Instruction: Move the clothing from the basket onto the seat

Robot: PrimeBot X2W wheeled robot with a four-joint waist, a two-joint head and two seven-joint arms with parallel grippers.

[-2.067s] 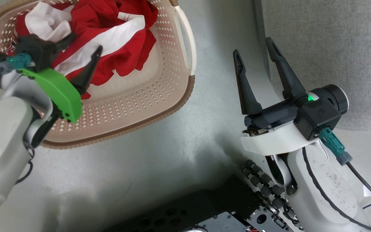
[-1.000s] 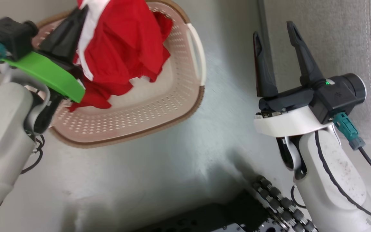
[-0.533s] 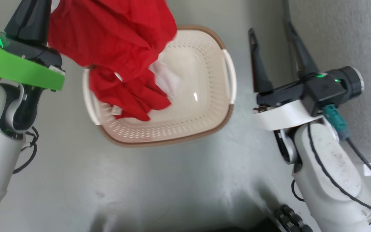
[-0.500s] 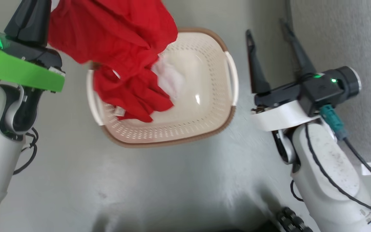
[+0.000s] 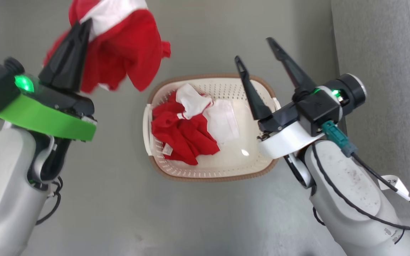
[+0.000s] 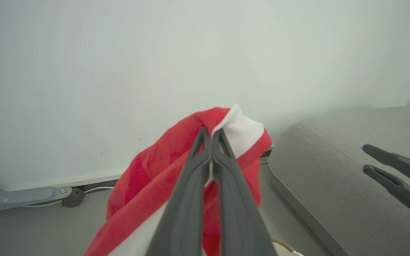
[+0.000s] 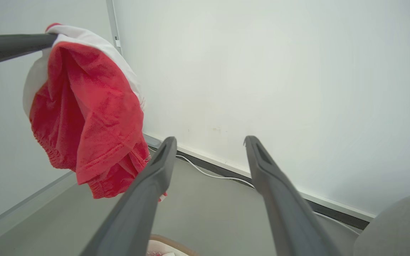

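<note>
The left gripper (image 5: 84, 26) has its fingers clamped on one red garment (image 5: 126, 60), held up clear of the basket (image 5: 212, 176). The other garment (image 5: 183, 131) lies inside the basket. Neither is on the sofa (image 5: 386, 71) yet, and the right gripper (image 5: 255, 49) holds nothing, its fingers spread apart.

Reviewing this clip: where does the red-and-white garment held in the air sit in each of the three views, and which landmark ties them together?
Head view: garment at upper left, hanging from the shut left gripper, left of the basket.
Left wrist view: centre, clamped in that gripper.
Right wrist view: upper left, beyond the open right gripper.
Shared landmark: grey sofa, on the right in all three.
</note>
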